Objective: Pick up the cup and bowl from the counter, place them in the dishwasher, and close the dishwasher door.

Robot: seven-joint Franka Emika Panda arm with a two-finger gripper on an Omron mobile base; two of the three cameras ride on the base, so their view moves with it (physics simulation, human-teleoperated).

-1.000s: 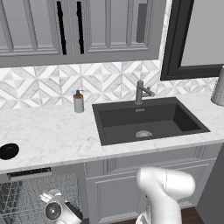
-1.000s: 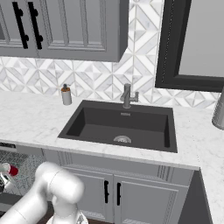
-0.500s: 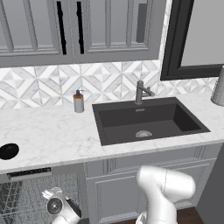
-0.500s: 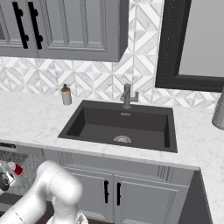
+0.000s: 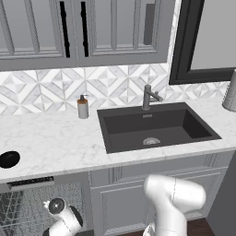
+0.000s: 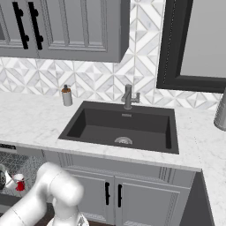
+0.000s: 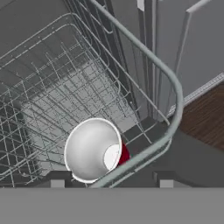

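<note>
Bench [image 5: 55, 143] edge runs straight across in front of the sink [image 5: 156, 126]. Open marble to the sink's left, narrower strip to its right.

Dishwasher [image 5: 27, 203] sits under the bench, left of and below the sink. Its wire rack is exposed and its dark control strip [image 5: 30, 182] lies just under the bench lip.

Cup [image 7: 89, 151] stands roughly upright in the rack, near the rack's rounded front corner. White inside faces the hand cam, w/ a red sliver at the lower right. Rack's thick rim wire crosses just in front of it. Rest of the rack is bare tines w/ plenty of room.

End effector [image 7: 111, 180] is spread wide. Fingertips [image 7: 57, 182] stand either side of the cup w/ a gap, not touching, nothing held.

Bowl [image 5: 9, 159] is on the bench, far left of the sink, close to the front edge and above the control strip.

Around: soap bottle [image 5: 82, 107] at the backsplash left of the sink, faucet [image 5: 148, 97] behind the sink, grey canister [image 5: 229, 92] far right of it. None of them is near the rack.

Views: right base cam catches the cup [image 6: 20, 183] as a small red spot low left of the sink. Left base cam has the wrist in front of that part of the rack. Hand cam shows wood floor [image 7: 205, 118] beyond the rack corner.
</note>
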